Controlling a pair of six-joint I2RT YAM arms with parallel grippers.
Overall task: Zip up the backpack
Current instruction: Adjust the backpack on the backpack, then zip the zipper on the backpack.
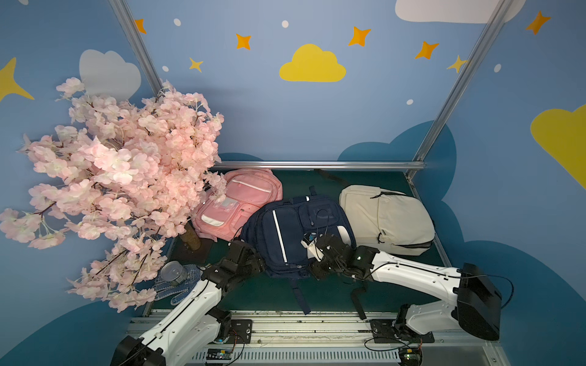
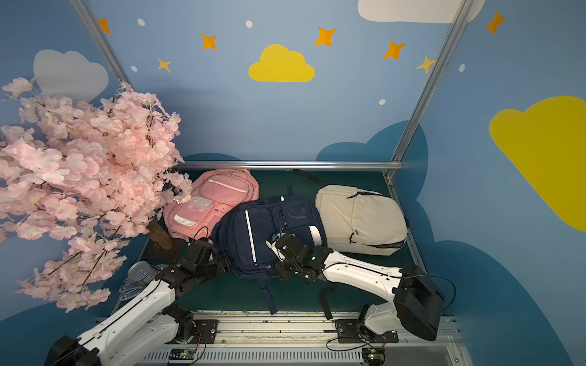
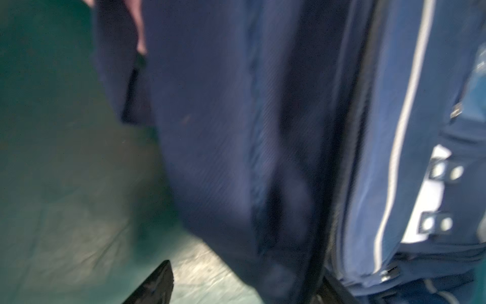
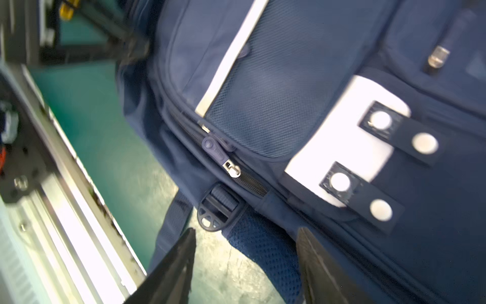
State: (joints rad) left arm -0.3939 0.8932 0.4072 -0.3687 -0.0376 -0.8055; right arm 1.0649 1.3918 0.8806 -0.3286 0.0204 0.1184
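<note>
Ok, top views first: the navy backpack lies flat mid-bench, front face up. It sits between a pink backpack and a cream backpack. The left claw sits against its left flank and the right claw at its near edge. No compartment gapes open in either top view.

Left wrist view is blurred. The one clear finger stands off the fabric with bare bench between them. The jaws look wide, with nothing pinched. A zip line runs along the flank and looks closed over the stretch shown.

Right wrist view: the right claw is wide and empty, hanging just short of the strap buckle. The zip slider and its pull tab sit close to the track's end beside that buckle. The track on the far side of the slider looks shut. A short run of teeth is left between the slider and the stop, and I can't tell whether it is meshed.

My read: the zip is done or nearly done. What's left is checking that last short run. Other pockets can't be judged from these views.
</note>
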